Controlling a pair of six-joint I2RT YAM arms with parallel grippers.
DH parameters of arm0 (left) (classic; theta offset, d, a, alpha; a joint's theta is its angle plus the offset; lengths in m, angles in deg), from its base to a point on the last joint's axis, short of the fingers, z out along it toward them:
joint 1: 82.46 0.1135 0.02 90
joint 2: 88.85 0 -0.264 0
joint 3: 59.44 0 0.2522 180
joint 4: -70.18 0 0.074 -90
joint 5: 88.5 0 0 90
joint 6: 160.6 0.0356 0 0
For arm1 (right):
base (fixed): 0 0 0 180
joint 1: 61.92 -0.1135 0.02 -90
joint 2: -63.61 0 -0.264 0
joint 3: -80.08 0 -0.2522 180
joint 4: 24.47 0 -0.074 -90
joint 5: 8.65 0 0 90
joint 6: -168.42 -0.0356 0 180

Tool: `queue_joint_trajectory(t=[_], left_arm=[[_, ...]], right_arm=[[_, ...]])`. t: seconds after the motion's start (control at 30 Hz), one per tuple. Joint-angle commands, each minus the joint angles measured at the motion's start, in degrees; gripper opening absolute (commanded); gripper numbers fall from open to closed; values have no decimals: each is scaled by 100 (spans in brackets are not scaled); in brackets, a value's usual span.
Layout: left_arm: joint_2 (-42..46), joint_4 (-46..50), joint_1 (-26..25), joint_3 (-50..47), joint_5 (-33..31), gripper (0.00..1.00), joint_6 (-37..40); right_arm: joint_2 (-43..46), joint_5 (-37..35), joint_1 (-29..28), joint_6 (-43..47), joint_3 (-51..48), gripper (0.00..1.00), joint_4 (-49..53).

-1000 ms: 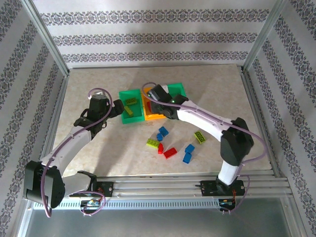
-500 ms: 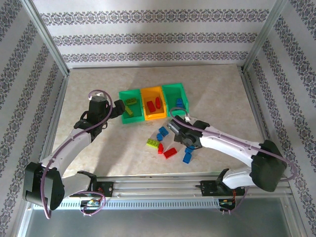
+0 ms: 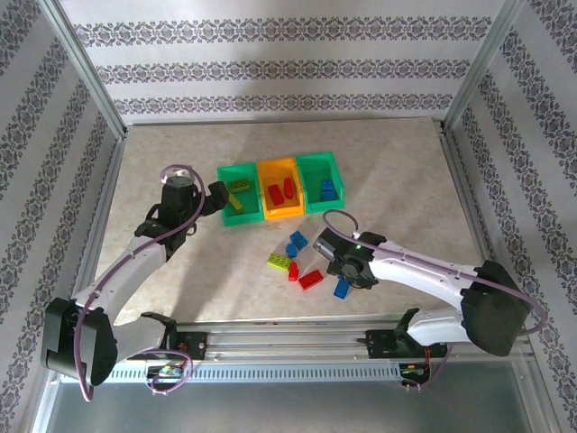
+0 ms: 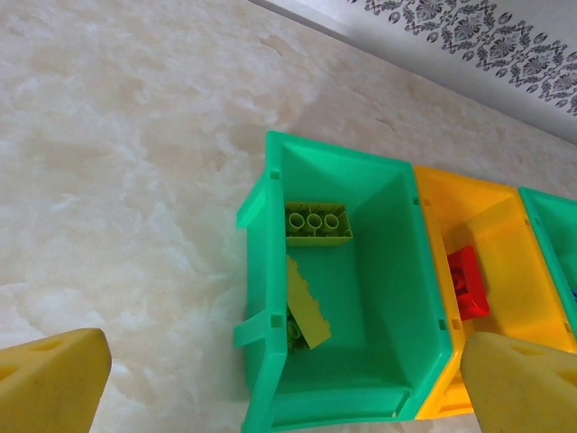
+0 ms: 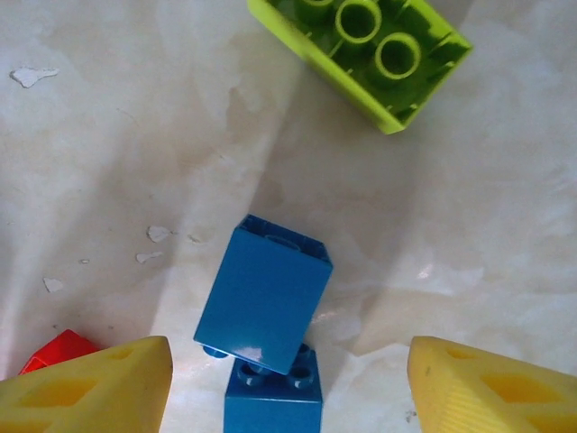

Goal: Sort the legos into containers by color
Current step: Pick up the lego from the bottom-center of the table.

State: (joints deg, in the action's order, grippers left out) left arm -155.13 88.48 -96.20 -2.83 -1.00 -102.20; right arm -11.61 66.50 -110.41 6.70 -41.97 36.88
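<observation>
My right claw (image 5: 293,383) — spread, straddling a blue lego (image 5: 263,311) that leans on another, so I judge a pinch comes next | my left claw (image 4: 288,397) — wide apart, empty, parked over the green bin (image 4: 255,194), clear of my reach

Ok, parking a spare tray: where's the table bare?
Bare: the beige marbled tabletop behind the green and orange plastic bins, and right of them to the metal frame. Crowded: before the bins, loose plastic bricks by the right gripper.
</observation>
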Motion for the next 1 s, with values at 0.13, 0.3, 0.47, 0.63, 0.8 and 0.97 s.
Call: queue_joint_trajectory(t=[0.13, 0.3, 0.47, 0.63, 0.8, 0.97], left_arm=[[17, -152, 86, -43, 59, 100, -57], [-44, -179, 82, -49, 70, 100, -75], [-97, -187, 86, -49, 110, 100, -101], [-105, -181, 84, -50, 110, 100, -108], [-120, -188, 82, -53, 118, 100, -110], [-119, -178, 84, -49, 103, 100, -110]], right_arm=[[-364, 244, 198, 17, -72, 69, -453], [-480, 285, 276, 53, -195, 65, -691], [-547, 312, 364, 110, -304, 59, -919], [-615, 307, 436, 220, -340, 54, -1106], [-785, 370, 496, 325, -340, 48, -1288], [-969, 432, 504, 463, -267, 42, -1465]])
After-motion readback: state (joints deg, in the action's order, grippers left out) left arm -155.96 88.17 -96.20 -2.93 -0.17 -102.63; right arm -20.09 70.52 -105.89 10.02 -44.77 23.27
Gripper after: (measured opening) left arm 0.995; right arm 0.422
